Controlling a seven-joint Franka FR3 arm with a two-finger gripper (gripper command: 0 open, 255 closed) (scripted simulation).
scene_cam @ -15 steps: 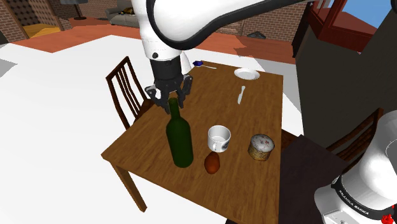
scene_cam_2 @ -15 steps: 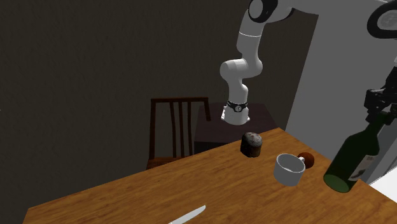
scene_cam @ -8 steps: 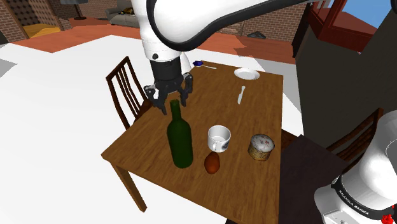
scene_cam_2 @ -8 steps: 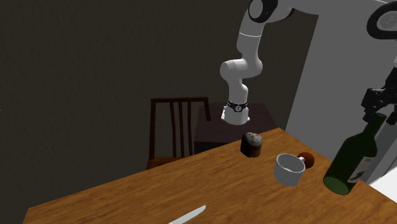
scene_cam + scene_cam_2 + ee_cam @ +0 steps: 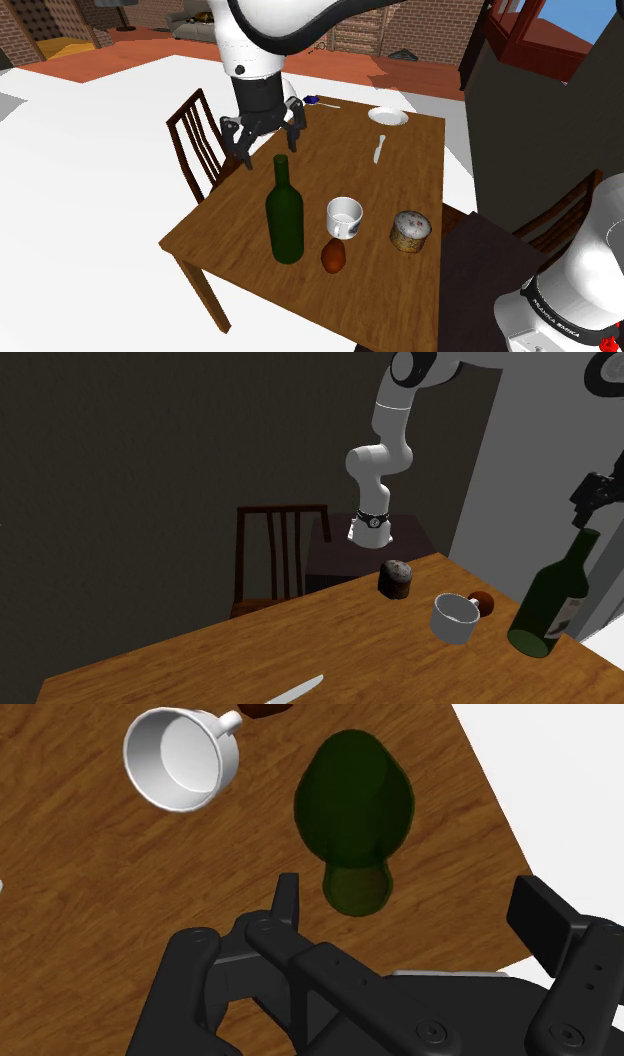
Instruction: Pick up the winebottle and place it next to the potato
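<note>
A dark green wine bottle (image 5: 285, 215) stands upright on the wooden table (image 5: 230, 215), close beside the small reddish-brown potato (image 5: 334, 258). My black gripper (image 5: 268, 150) hangs open just above the bottle's mouth and touches nothing. In the second exterior view the bottle (image 5: 555, 602) stands at the right with the gripper (image 5: 597, 492) above it and the potato (image 5: 484, 601) behind the mug. In the wrist view I look down on the bottle (image 5: 352, 814) beyond the spread gripper (image 5: 415, 909), with an edge of the potato (image 5: 262, 709) farther off.
A white mug (image 5: 345, 217) and a muffin (image 5: 409, 231) stand beside the potato. Farther back on the table lie a knife (image 5: 378, 150) and a white plate (image 5: 388, 117). A wooden chair (image 5: 200, 140) stands at the table's side in the shoulder view's left.
The fingers, shut on the bottle's neck a second ago, have spread and let go. The gripper has risen clear, and the bottle stays standing by the potato.
</note>
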